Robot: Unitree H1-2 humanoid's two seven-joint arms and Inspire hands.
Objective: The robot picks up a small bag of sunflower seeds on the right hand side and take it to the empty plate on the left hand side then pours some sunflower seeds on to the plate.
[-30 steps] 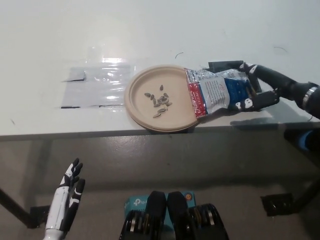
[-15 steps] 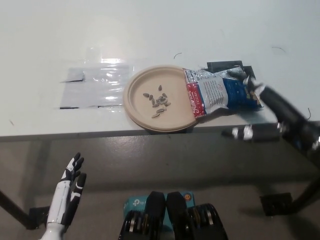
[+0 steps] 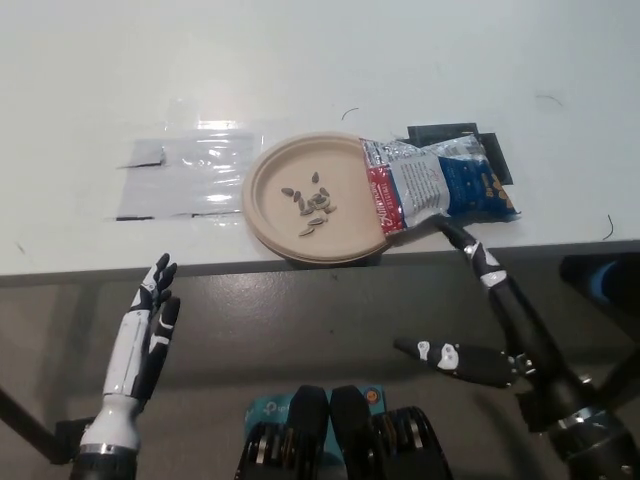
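Bag of sunflower seeds (image 3: pixel 440 185) lies flat on the white table (image 3: pixel 300 60) near its front edge, open end resting over the right rim of the plate (image 3: pixel 270 215). Bag now free; a second ago the black hand clasped it. Small heap of seeds (image 3: pixel 312 205) sits mid-plate, same as before. Plate at the front edge, clear plastic sheet (image 3: pixel 185 175) just beside it to the left, black patch (image 3: pixel 450 133) under the bag's far end. Right hand (image 3: pixel 490 325) has withdrawn to just in front of the table edge, fingers spread, holding nothing. Left hand (image 3: pixel 145 335) at lower left, in front of the table, fingers straight and apart, a little higher than earlier.
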